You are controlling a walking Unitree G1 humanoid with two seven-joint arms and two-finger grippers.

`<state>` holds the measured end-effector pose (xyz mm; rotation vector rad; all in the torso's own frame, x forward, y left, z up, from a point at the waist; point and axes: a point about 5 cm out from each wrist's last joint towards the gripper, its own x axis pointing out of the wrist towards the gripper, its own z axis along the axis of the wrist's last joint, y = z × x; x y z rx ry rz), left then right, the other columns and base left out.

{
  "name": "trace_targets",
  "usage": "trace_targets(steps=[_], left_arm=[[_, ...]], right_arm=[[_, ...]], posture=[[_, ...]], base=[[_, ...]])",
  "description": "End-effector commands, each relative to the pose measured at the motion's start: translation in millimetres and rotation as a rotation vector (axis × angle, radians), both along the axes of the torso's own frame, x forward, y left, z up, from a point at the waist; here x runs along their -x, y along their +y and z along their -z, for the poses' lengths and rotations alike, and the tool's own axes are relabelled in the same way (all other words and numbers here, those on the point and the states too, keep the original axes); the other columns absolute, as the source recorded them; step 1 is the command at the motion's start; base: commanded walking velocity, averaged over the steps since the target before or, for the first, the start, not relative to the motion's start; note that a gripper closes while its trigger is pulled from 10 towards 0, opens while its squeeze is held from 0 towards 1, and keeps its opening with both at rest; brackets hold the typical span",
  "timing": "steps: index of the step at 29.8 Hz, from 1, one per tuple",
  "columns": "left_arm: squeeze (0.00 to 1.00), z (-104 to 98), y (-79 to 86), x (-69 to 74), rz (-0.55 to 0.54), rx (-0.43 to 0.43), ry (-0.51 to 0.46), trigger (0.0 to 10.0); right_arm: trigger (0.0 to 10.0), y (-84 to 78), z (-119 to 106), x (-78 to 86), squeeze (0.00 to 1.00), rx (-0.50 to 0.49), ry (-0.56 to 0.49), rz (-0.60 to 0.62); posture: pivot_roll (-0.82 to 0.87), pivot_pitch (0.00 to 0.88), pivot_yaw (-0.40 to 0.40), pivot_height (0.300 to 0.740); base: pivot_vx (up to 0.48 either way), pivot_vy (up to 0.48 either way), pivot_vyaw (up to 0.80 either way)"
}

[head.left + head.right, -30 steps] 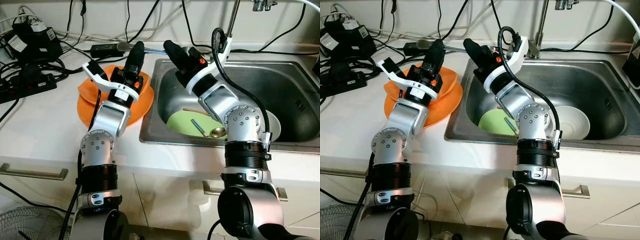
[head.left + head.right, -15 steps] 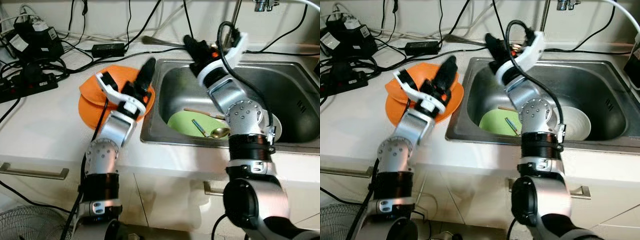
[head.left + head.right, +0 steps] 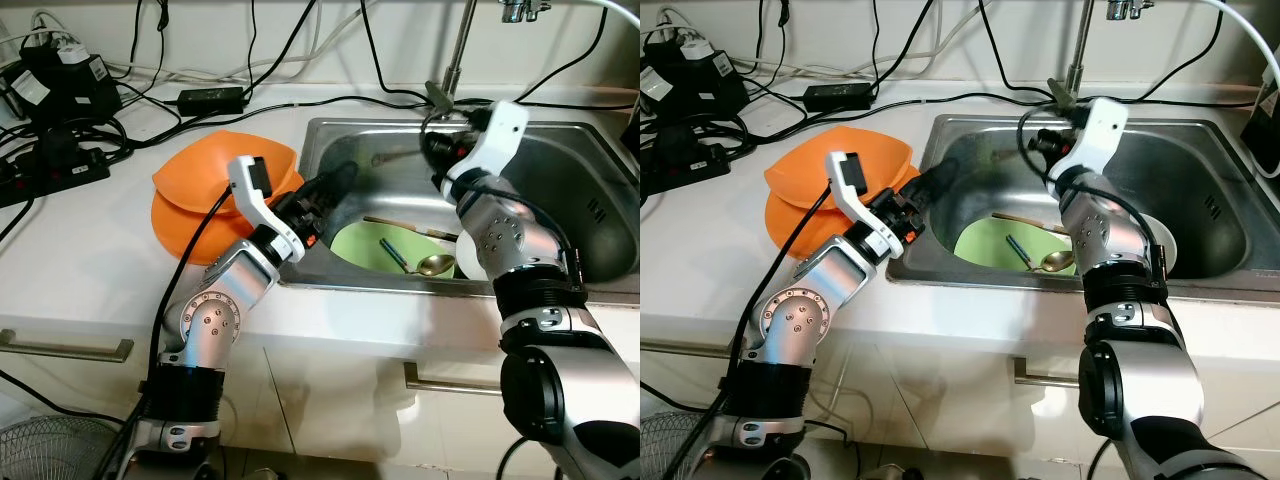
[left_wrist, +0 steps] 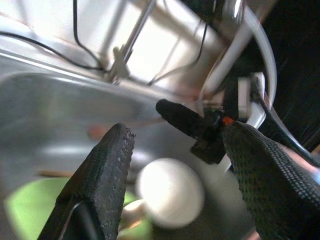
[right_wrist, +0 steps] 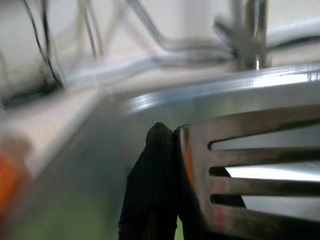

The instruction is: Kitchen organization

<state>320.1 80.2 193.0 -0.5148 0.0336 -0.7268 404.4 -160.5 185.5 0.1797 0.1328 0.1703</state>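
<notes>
On your far left, at the back of the tabletop (image 3: 80, 240), you have a tangle of power strips and adapters (image 3: 55, 110) with cables running along the wall; they are well apart from the work but would snag a wide swing. Next come the orange plates (image 3: 200, 195), stacked on the tabletop just left of the sink (image 3: 600, 215), and they look like the part of the tidying already settled. Your left end effector (image 3: 335, 185) reaches from beside those plates over the sink's left rim, its two black fingers (image 4: 107, 170) spread apart with nothing between them. Below and just right of it, inside the sink, lies the green plate (image 3: 375, 245) with a pair of chopsticks (image 3: 405, 225), a blue-handled utensil (image 3: 393, 255) and a gold spoon (image 3: 437, 265) resting on it, and a white bowl (image 3: 1160, 245) sits further right, partly behind your right arm. All of that is still waiting to be sorted, so I judge you early to midway through. Your right end effector (image 3: 435, 150) hangs over the far middle of the sink, near the faucet (image 3: 455, 60), clamped on a slotted metal spatula (image 5: 250, 165) whose handle points left across the basin. Mind that the two end effectors face each other over the same basin, and the faucet stem stands close behind the right one.
</notes>
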Motion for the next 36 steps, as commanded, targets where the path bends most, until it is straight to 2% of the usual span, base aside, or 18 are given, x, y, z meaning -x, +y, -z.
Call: trace_targets(steps=[1, 2, 5, 13, 14, 15, 16, 17, 18, 20, 21, 29, 30, 31, 32, 36], left_arm=[[0.72, 1.7, -0.3, 1.3, -0.012, -0.059, -0.021, 10.0], [0.00, 2.4, 0.3, 1.2, -0.013, -0.064, -0.018, 10.0], [0.00, 5.1, 3.3, 3.0, -0.004, -0.083, -0.014, 10.0], [0.00, 14.0, 9.9, 12.2, 0.006, -0.179, -0.015, 10.0], [0.00, 16.0, 10.9, 14.6, 0.016, -0.194, -0.010, 10.0], [0.00, 17.4, 11.7, 16.3, 0.024, -0.204, -0.006, 10.0], [0.00, 20.1, 13.2, 18.5, 0.034, -0.229, 0.000, 10.0], [0.00, 22.5, 14.6, 20.5, 0.042, -0.255, 0.002, 10.0], [0.00, 24.6, 15.9, 22.4, 0.051, -0.272, 0.006, 10.0], [0.00, 25.9, 16.9, 24.0, 0.056, -0.283, 0.009, 10.0], [0.00, 26.5, 18.2, 25.7, 0.060, -0.290, 0.010, 10.0], [0.00, 27.8, 22.6, 31.0, 0.073, -0.334, 0.013, 10.0], [0.00, 26.9, 22.8, 31.2, 0.074, -0.336, 0.012, 10.0], [0.00, 26.9, 22.8, 31.2, 0.074, -0.336, 0.012, 10.0], [0.00, 26.4, 22.9, 31.8, 0.075, -0.339, 0.013, 10.0], [0.00, 27.2, 23.3, 32.5, 0.068, -0.342, 0.013, 10.0]], right_arm=[[0.0, 2.0, 7.7, 1.0, 0.00, 0.059, 0.023, -0.030], [0.0, 2.9, 12.3, 1.6, 0.00, 0.055, 0.046, -0.043], [0.0, 5.7, 23.5, 3.1, 0.00, -0.008, 0.118, -0.063], [0.0, 9.0, 24.9, 0.9, 0.00, 0.014, 0.136, -0.093], [1.7, 8.4, 24.1, 0.4, 0.00, 0.032, 0.135, -0.096], [1.7, 8.0, 23.7, 0.1, 0.00, 0.043, 0.135, -0.098], [3.2, 7.6, 22.8, -0.3, 0.00, 0.056, 0.133, -0.100], [3.6, 7.5, 22.2, -0.6, 0.00, 0.065, 0.132, -0.104], [6.7, 7.7, 22.0, -0.7, 0.00, 0.074, 0.132, -0.108], [6.7, 8.0, 22.0, -0.8, 0.00, 0.080, 0.133, -0.112], [10.0, 8.7, 23.0, -0.6, 0.00, 0.084, 0.139, -0.115], [10.0, 16.9, 38.2, 4.4, 0.01, 0.161, 0.210, -0.180], [10.0, 19.8, 42.6, 6.3, 0.80, 0.184, 0.226, -0.204], [10.0, 19.8, 42.6, 6.3, 0.80, 0.184, 0.226, -0.204], [10.0, 22.0, 45.5, 7.5, 1.00, 0.202, 0.234, -0.222], [10.0, 26.1, 48.8, 9.2, 1.00, 0.211, 0.244, -0.255]], posture=[[-0.05, 0.021, 0.050, 0.740], [-0.04, 0.022, 0.049, 0.740], [-0.03, 0.023, 0.043, 0.740], [0.00, 0.029, 0.045, 0.740], [0.01, 0.030, 0.047, 0.740], [0.01, 0.031, 0.048, 0.740], [0.02, 0.031, 0.049, 0.740], [0.02, 0.032, 0.051, 0.740], [0.02, 0.034, 0.054, 0.740], [0.03, 0.034, 0.056, 0.740], [0.03, 0.036, 0.063, 0.740], [0.06, 0.043, 0.074, 0.740], [0.06, 0.045, 0.073, 0.740], [0.06, 0.045, 0.073, 0.740], [0.06, 0.046, 0.073, 0.740], [0.06, 0.046, 0.073, 0.740]], base=[[0.000, 0.000, 0.00], [0.000, 0.000, 0.00], [0.000, 0.000, 0.00], [0.000, 0.000, 0.00], [0.000, 0.000, 0.00], [0.000, 0.000, 0.00], [0.000, 0.000, 0.00], [0.000, 0.000, 0.00], [0.000, 0.000, 0.00], [0.000, 0.000, 0.00], [0.000, 0.000, 0.00], [0.000, 0.000, 0.00], [0.000, 0.000, 0.00], [0.000, 0.000, 0.00], [0.000, 0.000, 0.00], [0.000, 0.000, 0.00]])
